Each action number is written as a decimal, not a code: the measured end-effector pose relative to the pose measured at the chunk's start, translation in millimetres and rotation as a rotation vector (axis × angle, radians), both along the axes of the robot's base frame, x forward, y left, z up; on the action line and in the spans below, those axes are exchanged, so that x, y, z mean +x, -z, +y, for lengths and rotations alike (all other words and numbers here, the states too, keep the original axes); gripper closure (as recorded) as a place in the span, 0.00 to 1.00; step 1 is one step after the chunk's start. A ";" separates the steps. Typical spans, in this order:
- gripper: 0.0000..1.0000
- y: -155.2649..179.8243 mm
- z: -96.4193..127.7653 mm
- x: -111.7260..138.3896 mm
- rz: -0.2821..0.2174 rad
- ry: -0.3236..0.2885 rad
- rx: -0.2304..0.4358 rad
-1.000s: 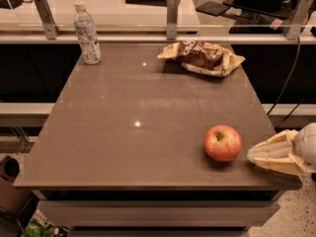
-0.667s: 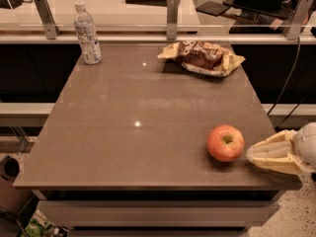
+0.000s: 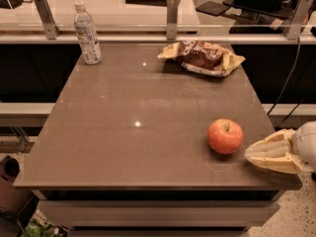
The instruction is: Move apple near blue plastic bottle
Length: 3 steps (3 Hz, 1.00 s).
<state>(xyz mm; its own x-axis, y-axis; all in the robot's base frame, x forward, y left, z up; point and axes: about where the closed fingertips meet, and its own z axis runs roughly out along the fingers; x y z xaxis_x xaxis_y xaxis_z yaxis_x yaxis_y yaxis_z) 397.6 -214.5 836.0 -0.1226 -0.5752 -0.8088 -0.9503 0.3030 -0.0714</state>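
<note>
The apple point(image 3: 225, 136), round and red-orange with a stem dimple, sits on the brown table point(image 3: 123, 147) at the front right. The blue plastic bottle point(image 3: 87, 33), clear with a white cap and pale label, stands upright at the table's far left corner, far from the apple. My gripper point(image 3: 248, 154), cream-coloured, comes in from the right edge at table height. Its tip points left and lies just right of the apple, a small gap away.
A brown and yellow snack bag point(image 3: 203, 57) lies at the far right of the table. A counter with metal posts point(image 3: 172, 16) runs behind the table. Cables hang at the right. The table's front edge is close below the apple.
The apple sits very slightly further right than a second ago. The gripper has hardly moved. Bottle and snack bag are unmoved.
</note>
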 end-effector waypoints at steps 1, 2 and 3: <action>0.20 -1.1 1.7 -0.2 -0.002 -0.003 -0.002; 0.00 -2.4 3.9 -0.5 -0.004 -0.007 -0.004; 0.00 -6.0 5.6 1.0 -0.011 -0.009 0.000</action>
<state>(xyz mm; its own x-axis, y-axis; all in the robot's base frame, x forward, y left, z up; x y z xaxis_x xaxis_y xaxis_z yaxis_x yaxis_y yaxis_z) 398.6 -208.9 842.0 -0.1089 -0.5760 -0.8102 -0.9521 0.2947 -0.0816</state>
